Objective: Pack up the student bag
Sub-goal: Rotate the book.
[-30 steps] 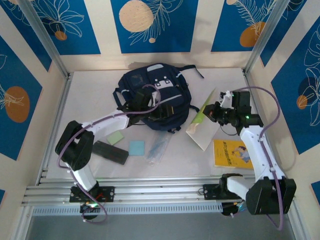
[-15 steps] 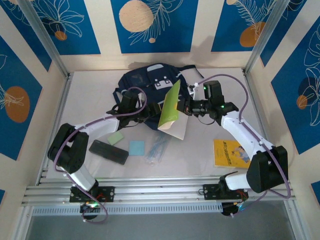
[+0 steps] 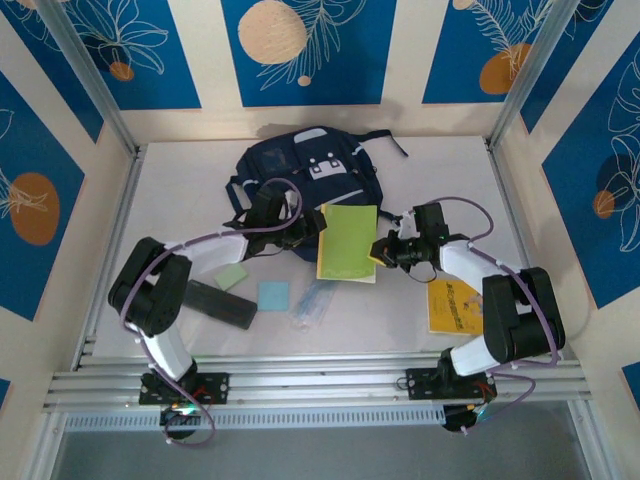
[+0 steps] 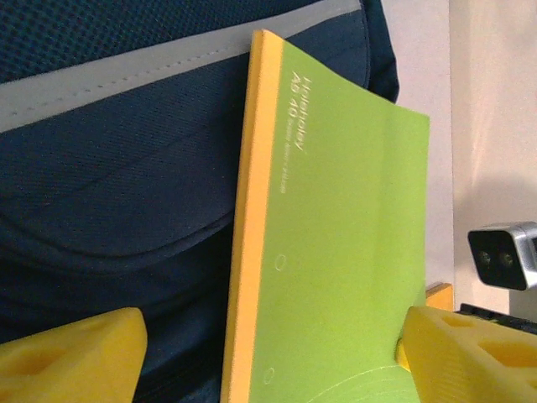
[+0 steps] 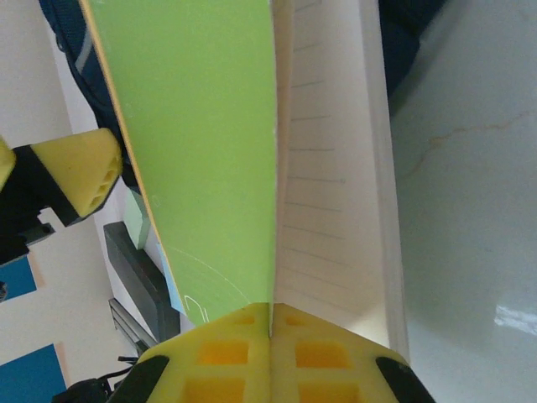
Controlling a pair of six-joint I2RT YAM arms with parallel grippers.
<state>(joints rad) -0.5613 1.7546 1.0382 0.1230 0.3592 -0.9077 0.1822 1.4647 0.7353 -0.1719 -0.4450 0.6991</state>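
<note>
Navy student bag [image 3: 292, 160], flat, far centre

Green notebook [image 4: 344, 252] with an orange spine, running down the frame's centre over the navy student bag [image 4: 117, 185], which fills the left and top. The left gripper [image 4: 268, 361] jaws stand apart at the lower corners. Pale desk [image 4: 491, 109] at right.

Desk [image 3: 170, 190] clutter: notebook [image 3: 347, 242], green cover, orange spine, cover lifted off the lined pages. Yellow book [image 3: 455, 307] flat near the right edge. On the left, black case [image 3: 220, 304], green pad [image 3: 231, 276] and blue pad [image 3: 273, 296] close together, with a clear packet [image 3: 312, 300] just right of the blue pad.
</note>
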